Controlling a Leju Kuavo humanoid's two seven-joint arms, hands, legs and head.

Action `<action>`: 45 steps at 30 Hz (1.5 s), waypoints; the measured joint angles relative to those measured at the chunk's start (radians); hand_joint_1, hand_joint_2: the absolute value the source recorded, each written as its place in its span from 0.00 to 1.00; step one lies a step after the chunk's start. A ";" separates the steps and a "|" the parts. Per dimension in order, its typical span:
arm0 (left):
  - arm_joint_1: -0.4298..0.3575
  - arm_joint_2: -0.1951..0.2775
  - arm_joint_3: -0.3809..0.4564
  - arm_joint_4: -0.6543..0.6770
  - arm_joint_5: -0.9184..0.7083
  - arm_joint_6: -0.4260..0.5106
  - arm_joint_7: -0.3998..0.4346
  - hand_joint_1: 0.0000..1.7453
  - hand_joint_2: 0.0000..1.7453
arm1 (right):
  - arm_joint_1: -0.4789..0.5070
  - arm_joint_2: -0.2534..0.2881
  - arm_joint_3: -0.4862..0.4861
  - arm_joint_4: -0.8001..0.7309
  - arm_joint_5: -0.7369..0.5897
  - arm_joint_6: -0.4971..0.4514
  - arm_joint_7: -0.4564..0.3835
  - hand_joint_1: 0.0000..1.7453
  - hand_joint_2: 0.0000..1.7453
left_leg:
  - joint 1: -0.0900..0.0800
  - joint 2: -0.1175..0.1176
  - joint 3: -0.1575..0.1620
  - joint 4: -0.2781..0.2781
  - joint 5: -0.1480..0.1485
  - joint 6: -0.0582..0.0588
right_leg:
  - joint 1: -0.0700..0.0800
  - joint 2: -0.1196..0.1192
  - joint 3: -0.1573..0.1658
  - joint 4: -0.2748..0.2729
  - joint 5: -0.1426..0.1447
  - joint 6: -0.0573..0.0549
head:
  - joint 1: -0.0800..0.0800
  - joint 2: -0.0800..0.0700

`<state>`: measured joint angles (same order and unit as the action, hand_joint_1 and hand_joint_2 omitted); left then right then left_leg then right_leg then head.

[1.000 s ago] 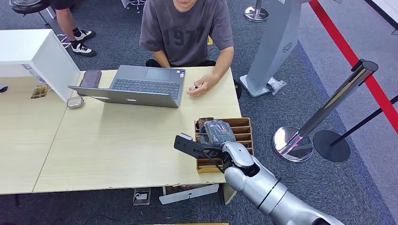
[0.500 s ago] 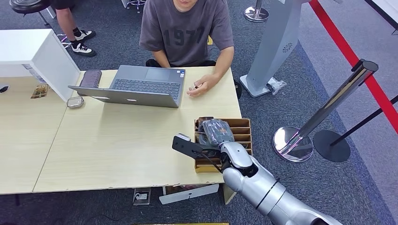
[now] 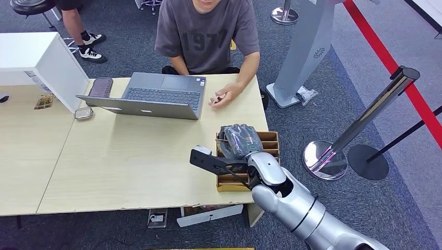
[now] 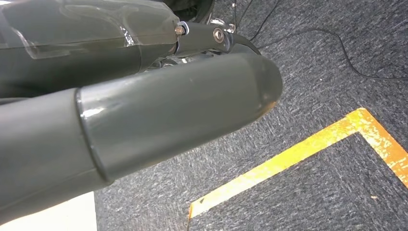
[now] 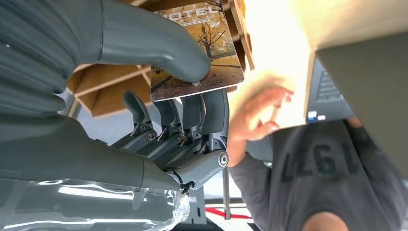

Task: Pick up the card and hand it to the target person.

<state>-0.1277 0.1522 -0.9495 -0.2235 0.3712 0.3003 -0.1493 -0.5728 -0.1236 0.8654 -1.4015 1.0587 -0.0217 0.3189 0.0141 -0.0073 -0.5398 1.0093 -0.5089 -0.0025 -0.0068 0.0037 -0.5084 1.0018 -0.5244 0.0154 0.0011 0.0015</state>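
At the far left of the head view a white box (image 3: 39, 60) stands on the pale wooden tabletop (image 3: 130, 156), with a small picture card (image 3: 44, 101) lying beside it and a little clear case (image 3: 83, 113) just past its corner. A dark phone (image 3: 100, 87) lies next to an open grey laptop (image 3: 151, 96). A person in a grey T-shirt (image 3: 208, 36) sits behind the laptop, one hand (image 3: 223, 96) resting on the tabletop. The left hand (image 4: 144, 106) hangs low over grey carpet (image 4: 312, 57) crossed by an orange floor stripe (image 4: 298, 154); whether its fingers are spread or curled I cannot tell.

The silver right arm (image 3: 302, 208) reaches in from below, its right hand (image 3: 238, 141) poised over a wooden slotted box (image 3: 268, 151) near the tabletop's right edge. In the right wrist view the right hand (image 5: 183, 96) pinches the card (image 5: 202, 53): the thick grey thumb (image 5: 159, 45) presses its printed face and the dark fingers (image 5: 192, 113) back it from the other side. The card sits just at the box's dividers, still close over the slots. It shows an autumn tree scene in brown and gold with lettering along one edge.

Right of the tabletop stand a grey pedestal (image 3: 305, 52) and chrome barrier posts (image 3: 365, 120) on dark carpet with a red strip (image 3: 388, 57).
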 joint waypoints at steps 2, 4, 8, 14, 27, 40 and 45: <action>0.000 0.000 0.000 0.000 0.000 0.000 0.000 0.00 0.00 | -0.001 -0.007 -0.005 -0.020 -0.001 0.003 0.001 0.80 1.00 | 0.000 0.000 0.000 0.000 0.000 0.000 | 0.000 0.000 0.000 0.000 0.000 0.000 | 0.000 0.000; 0.000 0.000 0.000 0.000 0.000 0.000 0.000 0.00 0.00 | -0.004 -0.014 -0.010 -0.039 -0.001 0.005 0.003 0.80 1.00 | 0.000 0.000 0.000 0.000 0.000 0.000 | 0.000 0.000 0.000 0.000 0.000 0.000 | 0.000 0.000; 0.000 0.000 0.000 0.000 0.000 0.000 0.000 0.00 0.00 | -0.007 -0.024 -0.019 -0.070 -0.004 0.002 0.005 0.84 1.00 | 0.000 0.000 0.000 0.000 0.000 0.000 | 0.000 0.000 0.000 0.000 0.000 0.000 | 0.000 0.000; 0.000 0.000 0.000 0.000 -0.009 -0.001 -0.005 0.00 0.00 | -0.026 -0.031 -0.047 -0.099 -0.004 -0.122 -0.021 0.87 1.00 | 0.000 0.000 0.000 0.000 0.000 0.000 | 0.000 0.000 0.000 0.000 0.000 0.001 | 0.000 0.000; -0.012 -0.002 -0.015 -0.001 -0.056 -0.009 0.008 0.00 0.00 | -0.130 0.018 -0.144 0.077 0.047 -0.561 -0.173 0.91 1.00 | 0.000 0.000 -0.001 0.001 0.000 0.000 | 0.000 0.000 0.000 0.000 0.001 0.001 | 0.000 0.000; -0.023 -0.008 -0.034 -0.006 -0.069 -0.023 0.013 0.00 0.00 | -0.202 0.116 -0.156 0.439 0.089 -0.596 -0.200 0.87 1.00 | 0.000 0.000 -0.001 0.001 0.000 0.000 | 0.000 0.000 0.000 0.000 0.001 0.001 | 0.000 0.000; -0.025 -0.009 -0.039 -0.006 -0.075 -0.023 0.014 0.00 0.00 | -0.206 0.141 -0.155 0.523 0.103 -0.592 -0.202 0.90 1.00 | 0.000 0.000 -0.001 0.001 0.000 0.000 | 0.000 0.000 0.000 0.000 0.001 0.001 | 0.000 0.000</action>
<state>-0.1523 0.1436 -0.9888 -0.2299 0.2960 0.2777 -0.1355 -0.7792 0.0177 0.7104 -0.8790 1.1614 -0.6138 0.1171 0.0141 -0.0077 -0.5412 1.0106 -0.5086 -0.0020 -0.0067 0.0033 -0.5085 1.0019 -0.5238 0.0164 0.0013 0.0015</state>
